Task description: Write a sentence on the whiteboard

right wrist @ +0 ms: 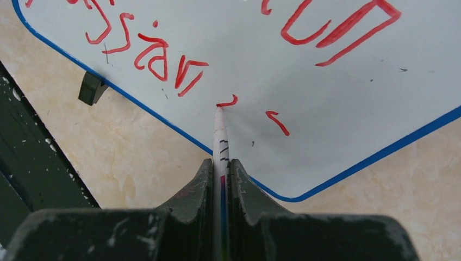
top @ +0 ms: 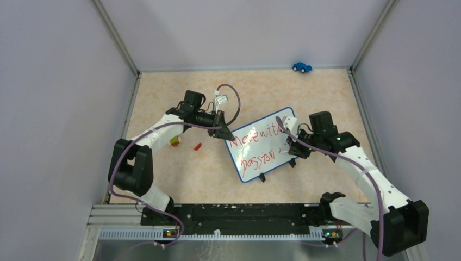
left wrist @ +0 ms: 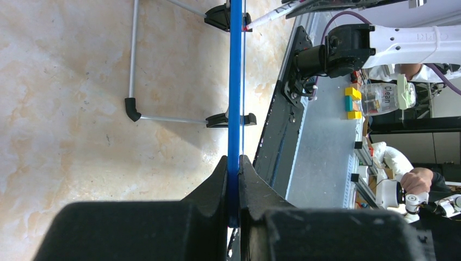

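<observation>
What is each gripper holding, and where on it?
Left gripper clamps the whiteboard by its blue rim. Right gripper grips the marker by its barrel, tip on the board.

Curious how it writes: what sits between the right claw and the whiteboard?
A marker: the right gripper is shut on it, its tip meeting the whiteboard beside a red stroke. The right wrist view shows it.
</observation>
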